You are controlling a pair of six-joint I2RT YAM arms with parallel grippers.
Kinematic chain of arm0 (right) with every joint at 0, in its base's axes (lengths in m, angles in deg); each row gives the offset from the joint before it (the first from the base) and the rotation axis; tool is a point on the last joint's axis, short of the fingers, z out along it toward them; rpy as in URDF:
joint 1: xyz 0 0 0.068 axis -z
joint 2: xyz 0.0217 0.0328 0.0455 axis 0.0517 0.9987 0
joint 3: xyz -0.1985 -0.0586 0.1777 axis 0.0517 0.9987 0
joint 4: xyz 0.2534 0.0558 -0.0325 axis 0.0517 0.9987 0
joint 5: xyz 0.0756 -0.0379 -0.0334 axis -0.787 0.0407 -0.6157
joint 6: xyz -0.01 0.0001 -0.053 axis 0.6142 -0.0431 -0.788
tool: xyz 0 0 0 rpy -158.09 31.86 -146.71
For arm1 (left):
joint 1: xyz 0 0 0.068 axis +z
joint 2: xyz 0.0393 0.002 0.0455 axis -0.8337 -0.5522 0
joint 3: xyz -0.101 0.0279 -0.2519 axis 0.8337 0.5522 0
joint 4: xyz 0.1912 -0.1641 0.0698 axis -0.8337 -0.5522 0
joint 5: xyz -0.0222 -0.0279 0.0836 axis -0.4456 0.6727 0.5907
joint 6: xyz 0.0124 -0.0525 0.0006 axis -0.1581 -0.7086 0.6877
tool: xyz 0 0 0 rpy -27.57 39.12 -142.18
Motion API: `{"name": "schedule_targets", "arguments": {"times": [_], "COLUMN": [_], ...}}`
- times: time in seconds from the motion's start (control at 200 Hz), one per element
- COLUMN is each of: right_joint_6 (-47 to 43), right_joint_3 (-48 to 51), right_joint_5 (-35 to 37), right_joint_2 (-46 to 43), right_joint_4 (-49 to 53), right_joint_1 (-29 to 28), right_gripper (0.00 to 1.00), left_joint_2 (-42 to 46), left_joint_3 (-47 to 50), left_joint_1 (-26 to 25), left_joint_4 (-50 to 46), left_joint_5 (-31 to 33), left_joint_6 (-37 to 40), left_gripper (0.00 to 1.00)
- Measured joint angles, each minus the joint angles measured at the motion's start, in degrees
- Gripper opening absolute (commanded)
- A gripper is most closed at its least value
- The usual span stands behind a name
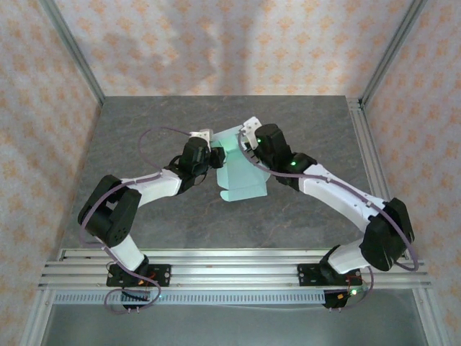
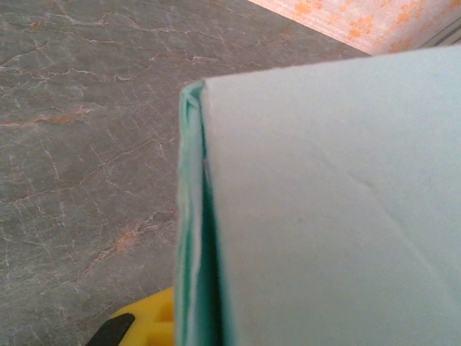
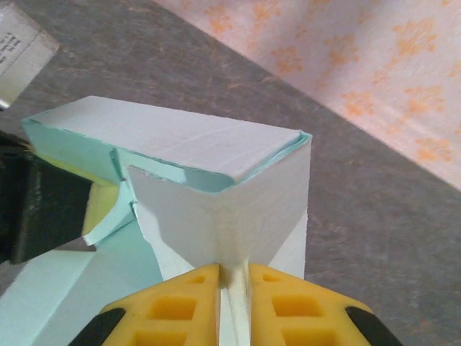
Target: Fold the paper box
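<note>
The left gripper (image 1: 214,157) is clamped shut on the left edge of the pale mint, thin-card paper box (image 1: 243,180), partly folded, at the middle of the grey marbled table (image 1: 144,130). An upright flap is between the closing fingers of the right gripper (image 3: 234,277).

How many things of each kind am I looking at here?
Robot arms: 2, the left arm and the right arm
Mint paper box: 1
Total: 3
</note>
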State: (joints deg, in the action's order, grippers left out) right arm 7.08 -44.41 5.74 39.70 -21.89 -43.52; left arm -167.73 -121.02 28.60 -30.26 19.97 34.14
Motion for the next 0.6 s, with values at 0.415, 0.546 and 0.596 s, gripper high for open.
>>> {"name": "schedule_targets", "arguments": {"times": [0.415,0.546,0.596], "right_joint_6": [-9.4,-9.1,-9.3], "right_joint_3": [0.0,0.0,0.0], "right_joint_5": [15.6,17.1,17.6], "right_joint_2": [4.4,4.9,5.0], "right_joint_4": [-6.3,-7.1,-7.2], "right_joint_1": [-3.2,-3.3,-3.4], "right_gripper": [0.0,0.13,0.18], "left_joint_2": [0.0,0.0,0.0], "left_joint_3": [0.0,0.0,0.0], "left_joint_1": [0.2,0.2,0.2], "left_joint_4": [0.0,0.0,0.0], "left_joint_5": [0.0,0.0,0.0], "left_joint_6": [-0.4,-0.4,-0.4], "left_gripper": [0.0,0.0,0.0]}}
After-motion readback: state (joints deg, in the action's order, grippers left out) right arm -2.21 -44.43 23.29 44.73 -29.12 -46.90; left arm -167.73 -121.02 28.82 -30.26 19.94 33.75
